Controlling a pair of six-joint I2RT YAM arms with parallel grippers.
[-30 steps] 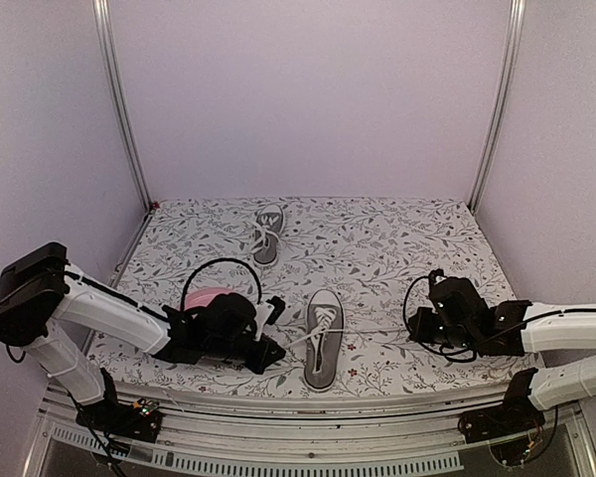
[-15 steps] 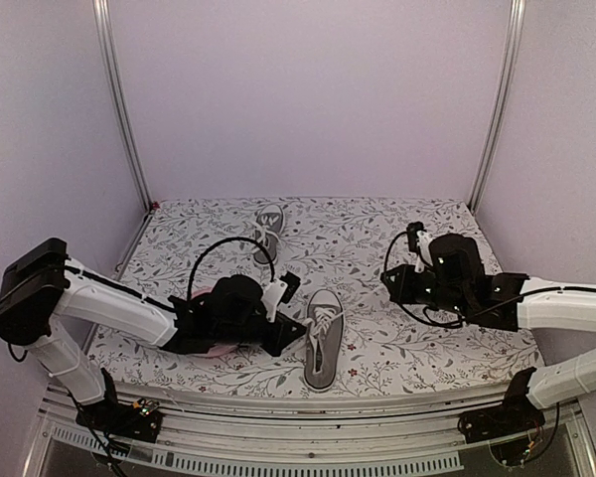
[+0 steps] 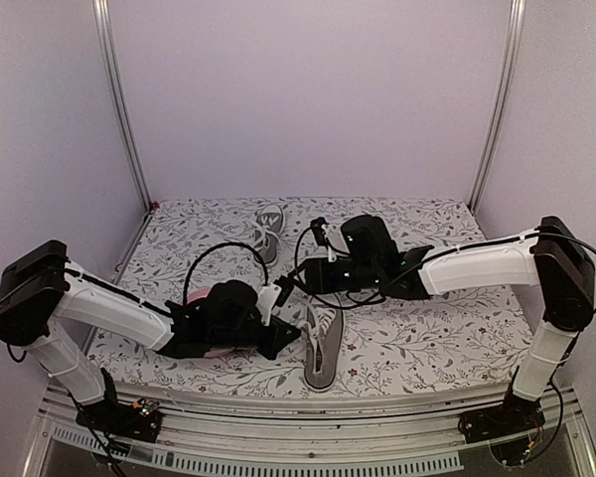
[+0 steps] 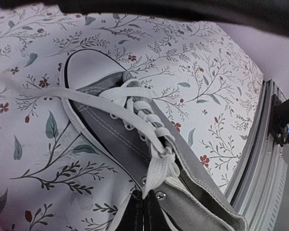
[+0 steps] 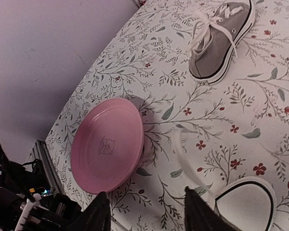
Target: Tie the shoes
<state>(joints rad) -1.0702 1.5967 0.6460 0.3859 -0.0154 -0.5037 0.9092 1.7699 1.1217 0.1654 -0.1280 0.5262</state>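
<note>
Left wrist view: left gripper is pinched fully closed on one white lace end of the near shoe, with the strand running from the top eyelets straight into the jaws. The laces are threaded through the eyelets. There is a bunched crossing near the top, but I cannot tell whether it is a first knot or just overlap, and no bow or loops are visible. The near shoe sits at 6 o'clock on the table, upright with its toe pointing away from the arm bases. In the right wrist view, right gripper has its fingers spread apart with nothing clamped. It hangs above the loose lace, which trails off the toe cap toward 10 o'clock; the strand lies in line with the gap, not pinched. The far shoe is at 12 o'clock, well apart from both grippers, with its laces splayed loose over the sides and clearly untied. The pink plate at 8 o'clock is not involved. My read is that this is early in the task: one lace end is secured, the second is about to be grabbed, zero bows are done, and the far shoe is untouched. What's left is to grab the loose lace, cross, knot and bow on the near shoe, then repeat on the far shoe.
</note>
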